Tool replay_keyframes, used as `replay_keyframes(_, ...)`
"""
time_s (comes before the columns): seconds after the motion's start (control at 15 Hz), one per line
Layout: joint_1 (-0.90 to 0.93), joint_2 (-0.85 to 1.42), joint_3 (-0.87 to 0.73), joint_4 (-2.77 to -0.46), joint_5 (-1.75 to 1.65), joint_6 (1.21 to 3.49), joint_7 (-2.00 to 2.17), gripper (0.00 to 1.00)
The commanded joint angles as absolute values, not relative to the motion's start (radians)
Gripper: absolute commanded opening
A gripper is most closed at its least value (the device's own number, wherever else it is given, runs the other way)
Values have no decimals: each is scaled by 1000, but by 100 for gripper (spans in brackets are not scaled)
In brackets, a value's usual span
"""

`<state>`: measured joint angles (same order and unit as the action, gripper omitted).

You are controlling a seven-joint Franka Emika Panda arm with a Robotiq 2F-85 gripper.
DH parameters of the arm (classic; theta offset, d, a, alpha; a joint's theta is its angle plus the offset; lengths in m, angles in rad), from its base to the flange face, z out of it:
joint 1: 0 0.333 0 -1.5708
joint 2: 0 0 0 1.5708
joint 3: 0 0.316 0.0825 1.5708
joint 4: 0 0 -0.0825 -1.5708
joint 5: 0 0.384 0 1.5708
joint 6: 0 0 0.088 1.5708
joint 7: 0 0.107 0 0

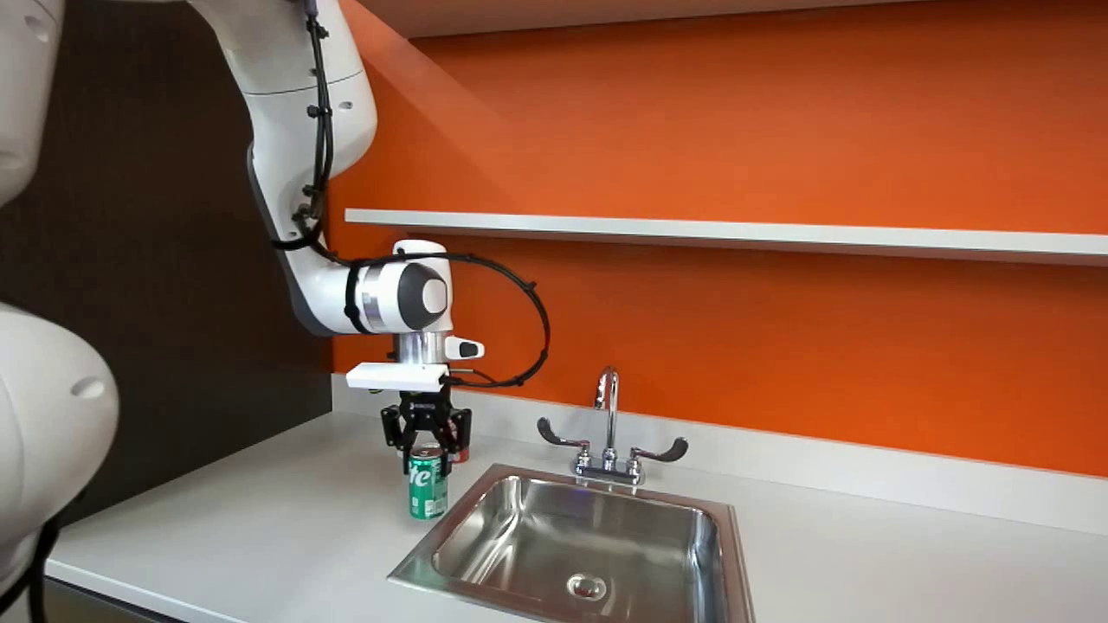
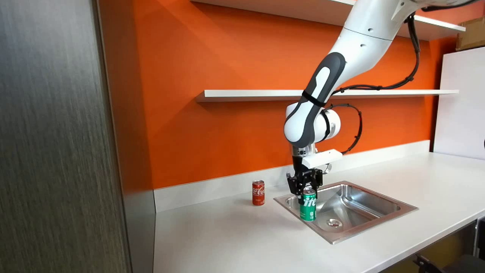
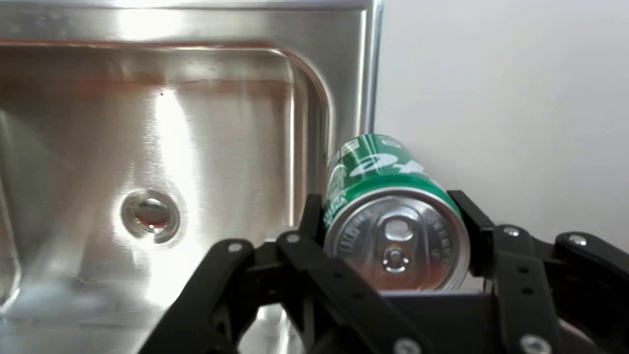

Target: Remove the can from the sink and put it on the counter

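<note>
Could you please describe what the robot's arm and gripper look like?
The arm is white and rounded, with dark grey trim, black bands and a looping black cable. The gripper is black, with jointed fingers and silvery screws; a flat white housing sits above it.

The sink (image 1: 731,554) is set in the table (image 1: 260,510). The faucet (image 1: 611,437) stands behind it at its far edge. The can (image 1: 428,497) is in my hand (image 1: 426,466), at the sink's left edge. The second can (image 2: 258,192) stands on the table, farther back and to the left. A shelf (image 1: 710,228) runs above, along the wall (image 1: 736,121) behind.
</note>
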<state>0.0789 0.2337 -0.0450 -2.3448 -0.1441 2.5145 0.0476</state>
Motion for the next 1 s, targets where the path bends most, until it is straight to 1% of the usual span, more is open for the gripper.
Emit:
replay_keyframes(0.0,106,227,0,-2343,-169,2482,61,39)
replay_keyframes(0.33,151,269,28,-2334,-193,2490,67,39)
replay_keyframes(0.87,176,315,26,-2326,-226,2497,71,39)
replay_keyframes(0.93,179,313,23,-2329,-234,2498,78,67)
